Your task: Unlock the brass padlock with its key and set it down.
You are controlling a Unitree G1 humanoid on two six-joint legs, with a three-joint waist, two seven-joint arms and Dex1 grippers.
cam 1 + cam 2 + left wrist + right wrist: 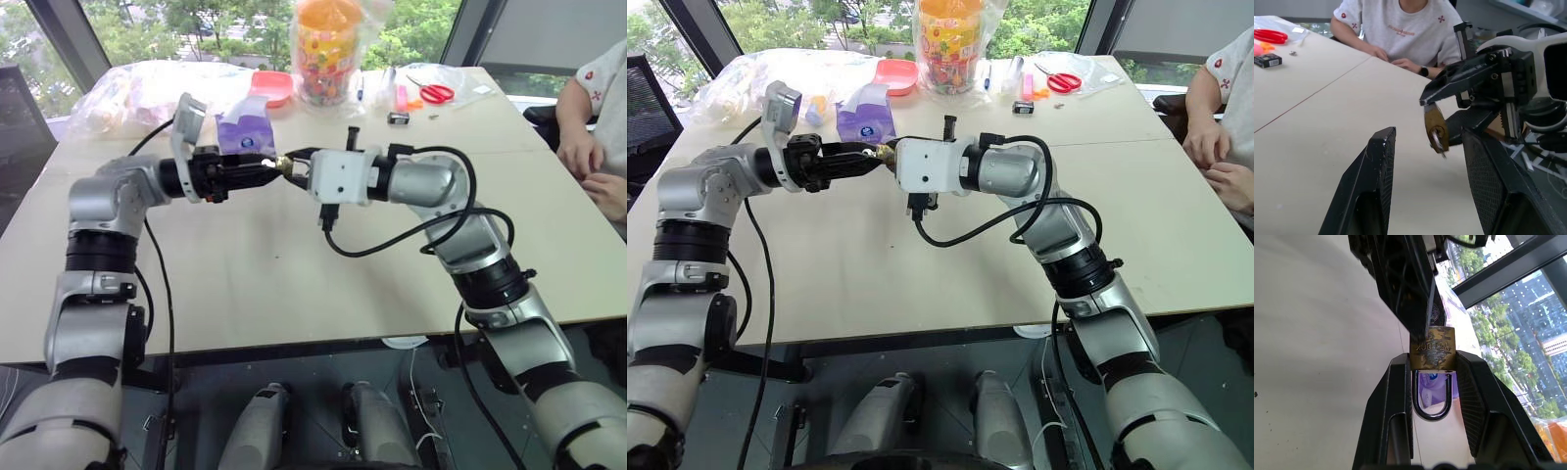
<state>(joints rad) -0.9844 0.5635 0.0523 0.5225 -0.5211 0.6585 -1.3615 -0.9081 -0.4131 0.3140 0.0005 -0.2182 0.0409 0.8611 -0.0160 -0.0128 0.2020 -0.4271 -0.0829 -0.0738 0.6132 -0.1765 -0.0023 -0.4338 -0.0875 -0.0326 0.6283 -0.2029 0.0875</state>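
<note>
Both my arms meet above the pale wooden table (294, 284). My right gripper (1432, 367) is clamped on the small scuffed brass padlock (1433, 354), its silvery shackle looping back between my jaws. My left gripper (1425, 161) stands parted around the padlock's face, where the tiny silvery key (1438, 142) sits in the keyhole.

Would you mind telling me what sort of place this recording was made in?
Probably an office or lab meeting room in a city building: a large pale table, big windows onto trees, and a seated person at the table's edge.
</note>
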